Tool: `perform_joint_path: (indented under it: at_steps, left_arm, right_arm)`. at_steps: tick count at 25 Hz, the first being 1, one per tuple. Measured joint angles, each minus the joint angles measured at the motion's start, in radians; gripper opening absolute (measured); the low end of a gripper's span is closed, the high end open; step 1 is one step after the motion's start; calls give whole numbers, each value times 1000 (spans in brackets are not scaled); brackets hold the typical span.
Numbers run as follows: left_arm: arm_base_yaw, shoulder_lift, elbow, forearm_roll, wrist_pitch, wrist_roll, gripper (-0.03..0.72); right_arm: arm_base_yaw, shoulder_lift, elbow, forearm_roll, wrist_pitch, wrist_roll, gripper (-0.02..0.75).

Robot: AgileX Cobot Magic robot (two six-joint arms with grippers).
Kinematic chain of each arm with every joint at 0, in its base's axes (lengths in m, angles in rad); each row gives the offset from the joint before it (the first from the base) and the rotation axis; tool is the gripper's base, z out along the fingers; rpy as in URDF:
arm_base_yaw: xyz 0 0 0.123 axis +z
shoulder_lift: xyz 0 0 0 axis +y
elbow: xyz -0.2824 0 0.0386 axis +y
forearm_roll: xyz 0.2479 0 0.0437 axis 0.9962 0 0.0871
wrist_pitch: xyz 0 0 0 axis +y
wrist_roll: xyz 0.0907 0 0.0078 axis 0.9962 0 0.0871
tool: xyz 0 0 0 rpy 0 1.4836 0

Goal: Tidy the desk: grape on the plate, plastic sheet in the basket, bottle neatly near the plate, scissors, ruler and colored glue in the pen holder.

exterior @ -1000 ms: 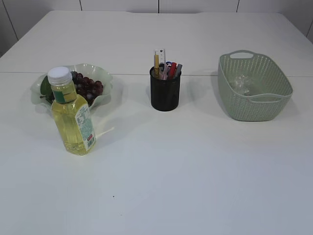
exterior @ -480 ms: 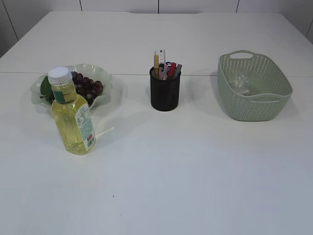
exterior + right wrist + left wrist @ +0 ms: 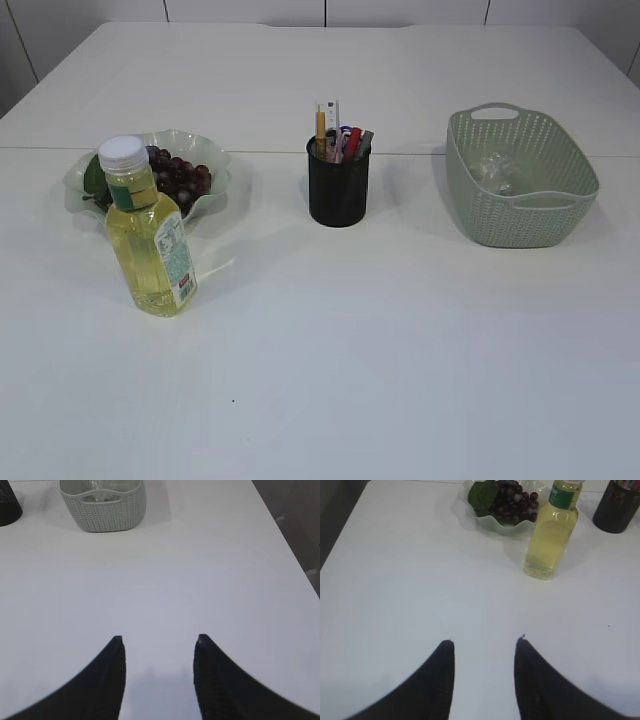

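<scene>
We see everything placed. Bottle point(image 3: 551, 530) stands upright beside the plate point(image 3: 496, 524), ahead-right of our left gripper point(image 3: 484, 647). Both grippers spread, empty.

the bottle point(image 3: 148, 232) hides part of the grapes point(image 3: 178, 177); pen holder point(image 3: 620, 507) cut off by the left wrist view's edge.

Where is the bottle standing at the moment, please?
In the exterior view the bottle stands upright on the left of the table, just in front of the plate of grapes, left of the pen holder.
</scene>
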Motion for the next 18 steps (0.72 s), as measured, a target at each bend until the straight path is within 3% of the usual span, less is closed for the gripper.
perform_joint_path:
  at_steps: [5,18]
  left_arm:
    - [44,0,0,-2,0,0,267]
    - [46,0,0,-25,-1,66,257]
  right_arm:
    - [0,0,0,5,0,0,366]
    - [0,0,0,77,-2,-93,365]
